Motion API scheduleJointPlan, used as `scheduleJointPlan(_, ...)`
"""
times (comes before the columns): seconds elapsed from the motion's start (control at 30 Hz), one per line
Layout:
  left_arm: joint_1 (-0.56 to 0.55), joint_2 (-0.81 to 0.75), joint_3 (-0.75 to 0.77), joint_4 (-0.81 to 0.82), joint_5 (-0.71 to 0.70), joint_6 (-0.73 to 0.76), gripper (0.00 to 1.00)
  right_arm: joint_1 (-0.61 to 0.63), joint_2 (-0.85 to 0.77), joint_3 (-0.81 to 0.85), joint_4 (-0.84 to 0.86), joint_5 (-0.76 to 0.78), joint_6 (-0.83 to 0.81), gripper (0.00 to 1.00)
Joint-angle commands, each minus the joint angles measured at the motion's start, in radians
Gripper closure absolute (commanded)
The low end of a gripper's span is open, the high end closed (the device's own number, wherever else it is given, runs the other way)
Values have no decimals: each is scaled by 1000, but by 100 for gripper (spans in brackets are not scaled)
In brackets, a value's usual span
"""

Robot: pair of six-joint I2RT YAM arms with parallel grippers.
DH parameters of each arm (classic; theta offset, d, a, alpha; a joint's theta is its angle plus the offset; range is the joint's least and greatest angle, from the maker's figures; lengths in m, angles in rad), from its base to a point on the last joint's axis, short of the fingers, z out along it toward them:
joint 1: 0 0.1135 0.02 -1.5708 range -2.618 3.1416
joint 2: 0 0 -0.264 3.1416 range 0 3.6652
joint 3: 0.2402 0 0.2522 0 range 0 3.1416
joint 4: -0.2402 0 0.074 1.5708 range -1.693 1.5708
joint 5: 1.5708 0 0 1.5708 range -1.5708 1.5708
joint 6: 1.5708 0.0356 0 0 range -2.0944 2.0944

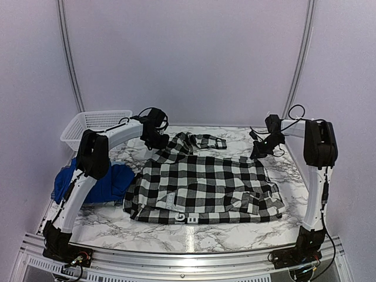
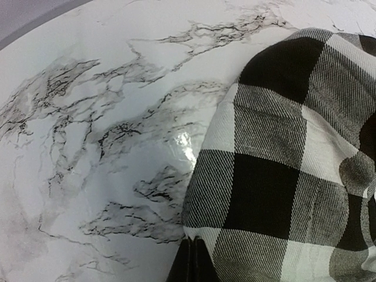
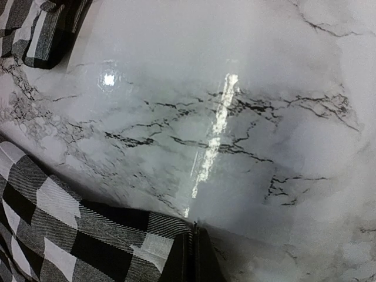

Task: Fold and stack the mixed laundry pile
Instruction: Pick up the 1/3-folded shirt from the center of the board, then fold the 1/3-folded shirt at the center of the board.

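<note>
The black-and-white buffalo-check flannel shirt point(image 1: 205, 182) lies spread flat in the middle of the marble table point(image 1: 194, 235). My left gripper point(image 1: 154, 141) is at its far left corner. In the left wrist view that gripper point(image 2: 197, 249) is shut, with the flannel's point(image 2: 282, 158) edge pinched at its tips. My right gripper point(image 1: 258, 150) is at the far right corner. The right wrist view shows it point(image 3: 194, 232) shut on the flannel's point(image 3: 70, 235) hem. A royal-blue shirt point(image 1: 97, 182) lies bunched at the table's left edge, partly behind the left arm.
A white lattice basket point(image 1: 88, 124) stands at the back left corner. One flannel sleeve point(image 1: 202, 141) trails toward the back wall, and it shows again as a sleeve end point(image 3: 47, 29) at the top left of the right wrist view. Bare marble point(image 3: 247, 117) lies beyond the right gripper.
</note>
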Motion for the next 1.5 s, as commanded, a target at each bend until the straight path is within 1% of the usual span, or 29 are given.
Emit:
scheduleJointPlan(0.0, 30, -15, 18, 28, 58, -40, 100, -13, -57, -15, 34, 11, 55, 100)
scheduleJointPlan(0.17, 34, -75, 5, 122, 101, -27, 100, -57, -104, -25, 136, -94, 130, 100)
scheduleJointPlan(0.23, 34, -96, -2, 133, 111, -23, 100, -62, -111, -13, 153, -132, 145, 100)
scheduleJointPlan(0.33, 34, -146, -51, 159, 113, -7, 100, -62, -116, 3, 153, -165, 151, 100)
scheduleJointPlan(0.5, 34, -242, -175, 213, 133, 24, 100, -68, -142, -12, 137, -195, 149, 100)
scheduleJointPlan(0.73, 33, -364, -347, 265, 204, 34, 100, -96, -218, -108, 176, -229, 151, 100)
scheduleJointPlan(0.93, 21, -499, -565, 345, 242, 57, 100, -107, -246, -187, 188, -266, 178, 100)
scheduleJointPlan(1.03, 18, -560, -667, 374, 260, 58, 100, -111, -281, -244, 216, -308, 176, 100)
scheduleJointPlan(1.23, -14, -666, -805, 398, 313, 69, 100, -123, -297, -300, 239, -304, 191, 100)
scheduleJointPlan(1.47, -45, -748, -917, 404, 296, 50, 100, -134, -326, -332, 252, -345, 186, 100)
